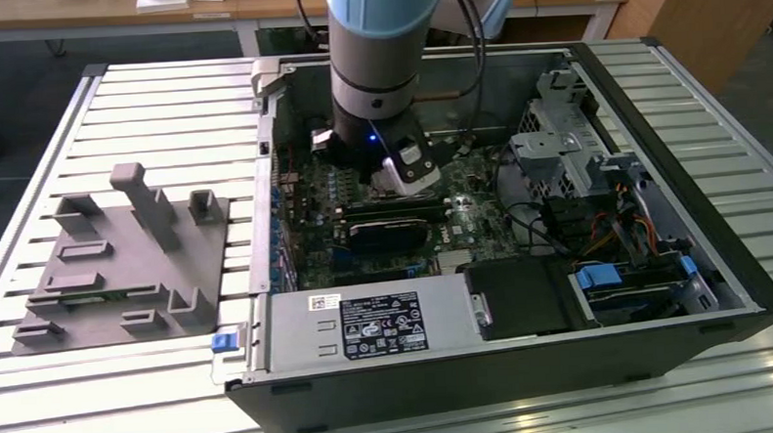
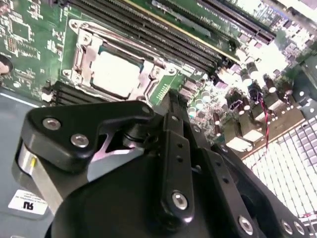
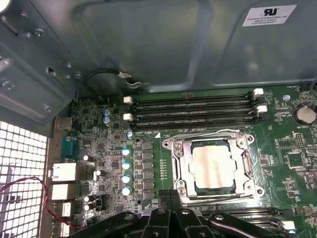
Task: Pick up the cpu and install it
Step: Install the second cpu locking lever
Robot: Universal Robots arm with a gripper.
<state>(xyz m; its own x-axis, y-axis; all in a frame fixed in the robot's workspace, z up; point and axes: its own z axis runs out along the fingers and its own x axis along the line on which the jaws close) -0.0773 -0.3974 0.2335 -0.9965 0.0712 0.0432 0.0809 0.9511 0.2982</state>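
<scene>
Resting in socket (seated): cpu.

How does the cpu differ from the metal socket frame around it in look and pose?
The cpu is a flat, solid square with a pale silvery lid; the socket frame is a shiny open bracket with screws at its corners. The cpu lies recessed in the middle; the socket frame borders it on all sides. Both sit flat on the green motherboard, and both appear in both wrist views.
</scene>
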